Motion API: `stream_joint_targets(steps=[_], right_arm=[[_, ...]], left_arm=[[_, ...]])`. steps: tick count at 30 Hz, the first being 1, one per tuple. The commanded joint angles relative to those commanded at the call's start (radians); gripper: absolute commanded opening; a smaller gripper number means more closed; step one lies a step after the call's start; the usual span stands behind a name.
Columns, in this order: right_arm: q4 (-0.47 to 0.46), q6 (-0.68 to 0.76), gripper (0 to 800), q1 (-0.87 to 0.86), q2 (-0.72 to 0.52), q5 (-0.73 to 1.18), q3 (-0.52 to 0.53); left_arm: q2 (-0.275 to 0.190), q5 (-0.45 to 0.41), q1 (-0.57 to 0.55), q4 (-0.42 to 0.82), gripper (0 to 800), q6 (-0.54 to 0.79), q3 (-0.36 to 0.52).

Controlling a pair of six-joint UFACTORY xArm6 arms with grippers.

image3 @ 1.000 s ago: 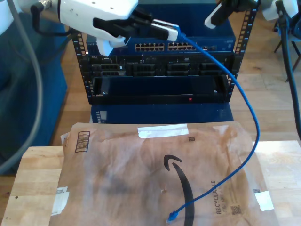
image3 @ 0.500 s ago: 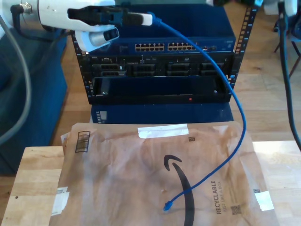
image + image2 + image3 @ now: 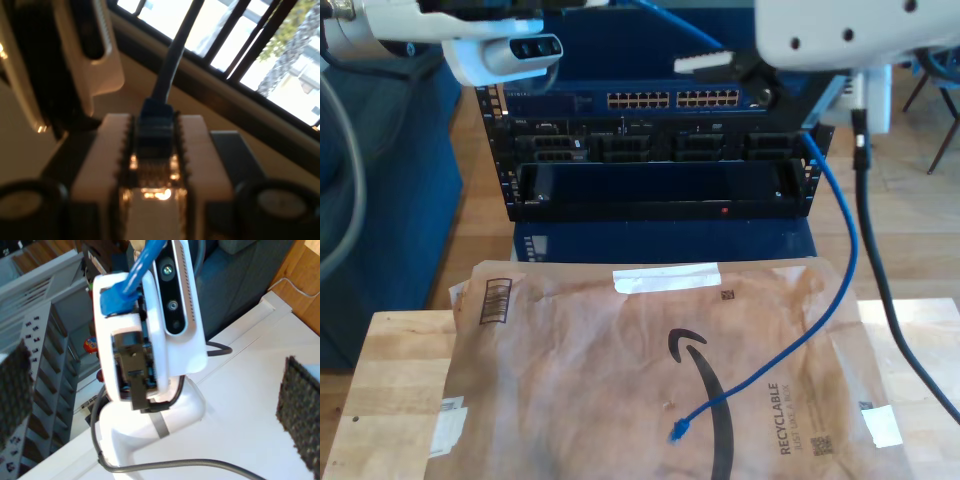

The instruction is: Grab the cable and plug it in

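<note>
The blue cable (image 3: pixel 170 55) has its boot clamped between the white fingers of my first gripper (image 3: pixel 152 125), which is shut on it. The second wrist view faces that first gripper (image 3: pixel 120 302), with the cable (image 3: pixel 142 262) running out of it. My second gripper's black pads (image 3: pixel 300 405) stand wide apart, open, with nothing between them. In the exterior view the second gripper (image 3: pixel 720 68) sits at top right in front of the rack. The cable (image 3: pixel 840 270) passes behind it and hangs down. Its free plug (image 3: pixel 675 433) lies on the envelope.
A black rack holds a blue network switch (image 3: pixel 560 102) with rows of ports (image 3: pixel 670 99) and servers below. A brown paper mailer (image 3: pixel 570 380) covers the wooden table (image 3: pixel 390 380). A dark grey arm cable (image 3: pixel 870 250) hangs at the exterior view's right.
My first gripper has risen towards the exterior view's upper left, carrying the cable end past the top edge. The second arm swung in from the upper right. The free plug slid slightly left.
</note>
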Motion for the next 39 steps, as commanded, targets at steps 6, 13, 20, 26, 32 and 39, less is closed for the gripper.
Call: stream_joint_targets(steps=[6,13,20,26,32,39], right_arm=[[0.020,-0.034,693,0.005,0.005,-0.120,0.052],[0.021,-0.035,692,0.006,0.015,-0.150,0.051],[0.025,-0.060,690,0.009,0.025,-0.175,0.055],[0.025,-0.061,642,0.011,0.026,-0.213,0.092],[0.025,-0.063,580,0.034,0.026,-0.218,0.107],[0.023,-0.103,577,0.072,0.026,-0.279,0.141]], left_arm=[[0.015,0.017,-0.005,-0.002,2,0.000,0.000],[0.012,0.043,-0.023,0.000,2,-0.008,0.002],[0.009,0.072,-0.032,0.000,2,-0.026,0.005],[0.009,0.086,-0.032,-0.032,2,-0.026,0.018],[0.009,0.086,-0.041,-0.034,3,-0.029,0.023],[0.011,0.086,-0.046,-0.032,3,-0.055,0.038]])
